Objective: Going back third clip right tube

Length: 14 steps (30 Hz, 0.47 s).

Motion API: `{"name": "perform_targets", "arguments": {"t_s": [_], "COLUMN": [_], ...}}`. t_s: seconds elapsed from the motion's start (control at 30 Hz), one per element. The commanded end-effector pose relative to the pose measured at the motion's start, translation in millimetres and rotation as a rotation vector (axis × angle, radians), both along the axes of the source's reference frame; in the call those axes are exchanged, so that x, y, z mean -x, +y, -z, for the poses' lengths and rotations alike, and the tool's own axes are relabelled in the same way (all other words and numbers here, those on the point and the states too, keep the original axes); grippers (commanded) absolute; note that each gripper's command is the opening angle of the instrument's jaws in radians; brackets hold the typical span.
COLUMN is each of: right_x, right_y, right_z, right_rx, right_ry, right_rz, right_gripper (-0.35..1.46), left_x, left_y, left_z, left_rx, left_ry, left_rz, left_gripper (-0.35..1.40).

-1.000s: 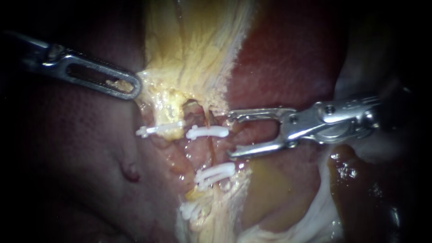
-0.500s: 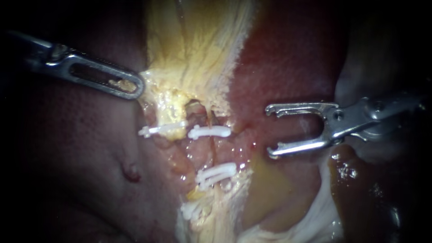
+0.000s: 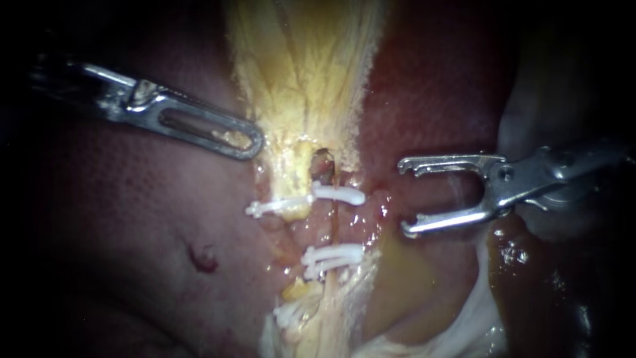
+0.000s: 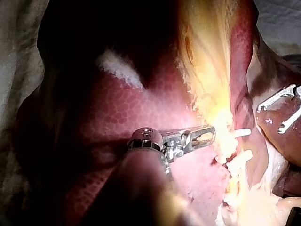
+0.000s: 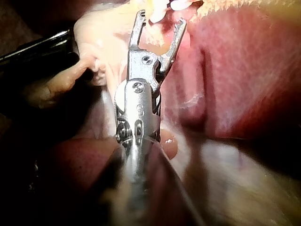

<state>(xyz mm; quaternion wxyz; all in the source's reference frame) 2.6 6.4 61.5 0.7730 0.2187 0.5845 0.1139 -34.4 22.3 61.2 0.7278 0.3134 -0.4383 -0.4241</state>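
Jaws of the right instrument are standing spread and empty over the liver, near the right tube but clear of it. The top clip is sitting across that tube, with a paired clip lower down. The left instrument is pinching the edge of the yellow tissue, jaws pressed together on it.
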Motion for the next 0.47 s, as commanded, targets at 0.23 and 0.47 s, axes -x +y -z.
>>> {"name": "perform_targets", "arguments": {"t_s": [0.23,0.47], "right_x": [0.0,0.0], "right_y": [0.0,-0.1], "right_z": [0.0,0.0], "right_rx": [0.000,0.000], "right_ry": [0.000,0.000], "right_rz": [0.000,0.000], "right_gripper": [0.50,0.50], "left_x": [0.2,0.1], "left_y": [0.0,0.0], "left_z": [-0.1,-0.1], "left_rx": [0.000,-0.001], "left_ry": [-0.002,-0.002], "left_rz": [-0.004,-0.004], "left_gripper": [-0.35,-0.35]}}
